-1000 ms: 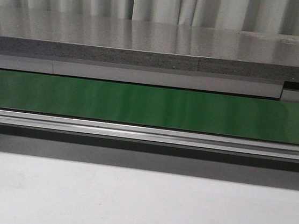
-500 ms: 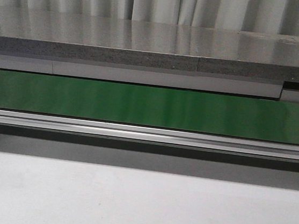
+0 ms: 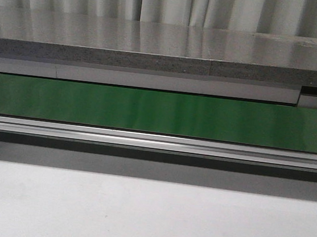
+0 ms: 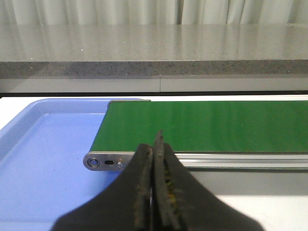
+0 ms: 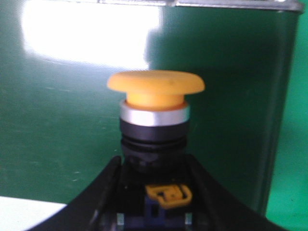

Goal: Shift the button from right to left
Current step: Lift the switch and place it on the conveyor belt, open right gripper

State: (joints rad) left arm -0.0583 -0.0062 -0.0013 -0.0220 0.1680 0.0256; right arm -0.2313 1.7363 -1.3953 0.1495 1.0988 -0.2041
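Note:
The button (image 5: 155, 115) shows only in the right wrist view: round yellow-orange cap, silver ring, black body with a small orange and blue mark. My right gripper (image 5: 154, 192) is shut on its black body, one finger on each side, over the green belt (image 5: 57, 120). My left gripper (image 4: 155, 159) is shut and empty, its fingers pressed together, in front of the left end of the green belt (image 4: 207, 125). The front view shows the green belt (image 3: 159, 112) with no button and no gripper on it.
A blue tray (image 4: 43, 154) lies at the belt's left end, under the metal end plate (image 4: 108, 162). A grey stone-like counter (image 3: 166, 48) runs behind the belt, with curtains behind it. A white table top (image 3: 147, 217) lies in front of the conveyor rail (image 3: 156, 141).

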